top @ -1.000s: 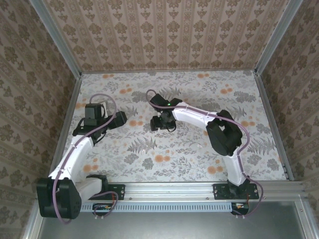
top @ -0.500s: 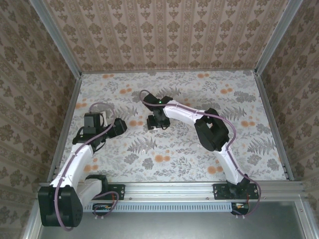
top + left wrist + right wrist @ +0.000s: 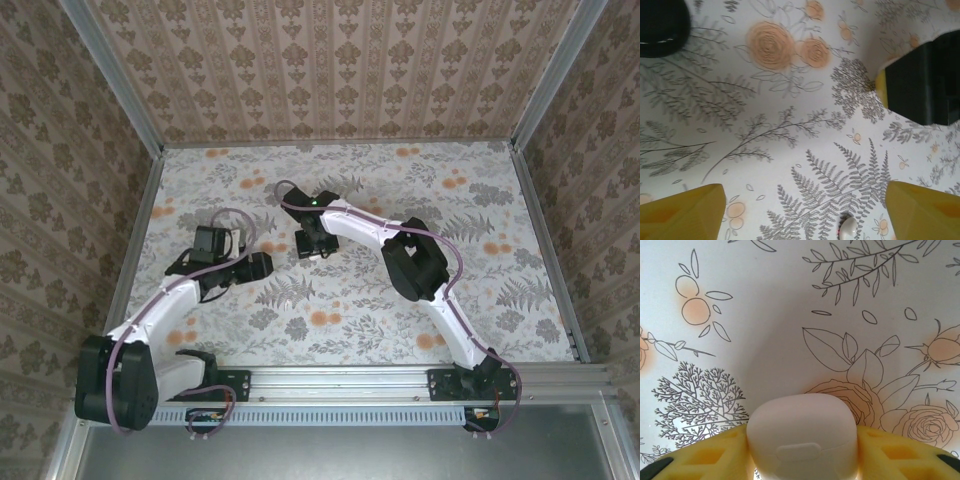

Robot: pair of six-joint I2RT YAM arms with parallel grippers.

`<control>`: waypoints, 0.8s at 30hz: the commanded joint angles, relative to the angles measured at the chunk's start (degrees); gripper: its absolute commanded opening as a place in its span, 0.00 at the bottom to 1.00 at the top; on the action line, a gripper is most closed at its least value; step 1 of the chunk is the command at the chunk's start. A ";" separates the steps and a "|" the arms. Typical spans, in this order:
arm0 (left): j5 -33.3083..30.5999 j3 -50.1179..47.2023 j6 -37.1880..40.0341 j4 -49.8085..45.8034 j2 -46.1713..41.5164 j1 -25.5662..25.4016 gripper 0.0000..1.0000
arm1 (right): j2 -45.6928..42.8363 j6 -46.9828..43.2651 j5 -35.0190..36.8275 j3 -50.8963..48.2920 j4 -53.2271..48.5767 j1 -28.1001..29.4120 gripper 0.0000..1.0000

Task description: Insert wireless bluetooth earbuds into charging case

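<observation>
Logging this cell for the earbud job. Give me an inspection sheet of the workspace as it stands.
Surface: floral cloth, flat.
Job's things: white charging case between right gripper's fingers.
Earbud: small white one on the cloth near left gripper.
Grippers: left open, nothing held; right closing on the case.
Cables: purple cable looped along each arm.
Surroundings: patterned walls, metal rail.

Charging case (image 3: 802, 432): smooth white plastic, faint sheen. Table (image 3: 765, 340): matt floral-printed covering.
</observation>
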 commanded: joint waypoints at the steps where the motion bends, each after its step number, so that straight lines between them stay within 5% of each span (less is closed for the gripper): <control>1: 1.86 2.26 1.87 2.52 1.44 -0.82 0.79 | 2.36 -0.45 1.11 0.08 -1.86 -0.37 0.45; 13: 6.48 -1.44 1.66 14.75 -2.92 -4.10 0.70 | -11.96 4.53 -4.16 -13.63 9.71 -1.75 0.39; 24: 3.99 -7.73 7.84 40.62 -10.70 -16.24 0.74 | -36.65 17.16 -12.34 -31.17 28.02 -2.84 0.39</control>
